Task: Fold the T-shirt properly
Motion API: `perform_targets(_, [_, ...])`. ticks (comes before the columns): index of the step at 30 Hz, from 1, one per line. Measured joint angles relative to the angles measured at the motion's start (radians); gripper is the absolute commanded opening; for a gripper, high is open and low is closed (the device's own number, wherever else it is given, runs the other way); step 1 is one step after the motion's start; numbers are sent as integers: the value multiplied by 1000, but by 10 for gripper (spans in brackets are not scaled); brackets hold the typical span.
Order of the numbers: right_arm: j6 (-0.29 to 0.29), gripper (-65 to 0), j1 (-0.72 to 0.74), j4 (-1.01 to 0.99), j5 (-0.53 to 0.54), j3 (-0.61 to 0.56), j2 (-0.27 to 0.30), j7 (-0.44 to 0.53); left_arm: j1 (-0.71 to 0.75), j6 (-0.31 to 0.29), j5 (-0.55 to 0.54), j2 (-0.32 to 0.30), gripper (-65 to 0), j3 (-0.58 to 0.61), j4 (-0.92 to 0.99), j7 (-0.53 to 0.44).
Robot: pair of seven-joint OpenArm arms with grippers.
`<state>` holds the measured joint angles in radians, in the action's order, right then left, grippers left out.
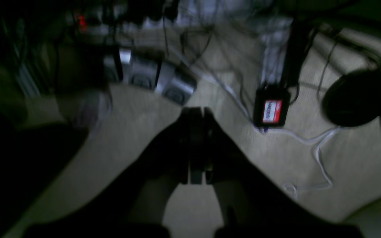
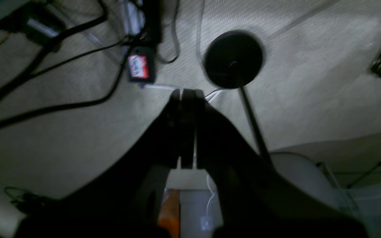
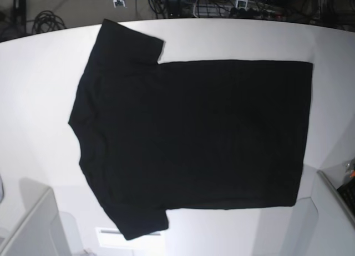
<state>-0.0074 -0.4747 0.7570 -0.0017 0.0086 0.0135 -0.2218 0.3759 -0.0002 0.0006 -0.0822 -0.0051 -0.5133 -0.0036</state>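
We see a big white table [image 3: 39, 73] with the black T-shirt [image 3: 194, 136] lying flat and spread out on it, plain side up, sleeves toward the left of the base view. We see both grippers in the wrist views, over a pale floor [image 2: 309, 82]. The left gripper [image 1: 195, 114] is pressed together, holding nothing. The right gripper [image 2: 187, 96] is too. A small black box [image 1: 271, 110] has a red and white label, too blurry to read.
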Motion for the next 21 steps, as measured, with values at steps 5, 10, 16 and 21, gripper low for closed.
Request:
perform_targets(5, [-1,-650,-142,232,0,135,-4,-58,147,1,-2,-66,-650,-4,-187,15])
perform_targets(10, [0,-650,-243,414,0,211,-7,-50,301,3,-4,-117,-650,-5,-441,10])
perform_targets(16, [1,-650,-355,642,0,302,-53,-63,508,5,-3,-152,-650,-6,-771,24])
perform_targets(21, [6,-650,-426,869,8,375,-118,-81,621,0,-2,-159,-650,-133,-983,20])
